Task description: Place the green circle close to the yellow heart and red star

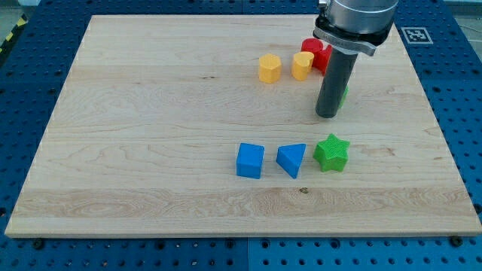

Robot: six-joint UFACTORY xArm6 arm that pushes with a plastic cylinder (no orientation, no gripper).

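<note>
Rod-shaped and without jaws, the end effector grasps nothing; my tip (pixel 328 115) rests on the counter (pixel 151 120) right of centre. A sliver of green beside the rod looks like the green circle (pixel 345 93), mostly hidden behind it and apparently touching it. The yellow heart (pixel 302 65) and red star (pixel 318 54) sit together just beyond, to the left and farther off. By my judgement the task is nearly done, needing only a short nudge. Left of the heart stands a yellow hexagon block (pixel 269 68). Nearer lie a blue cube (pixel 250 160), a blue triangle (pixel 291 159) and a green star (pixel 331 153). All blocks look matte and chunky; the counter is pale grained wood.
</note>
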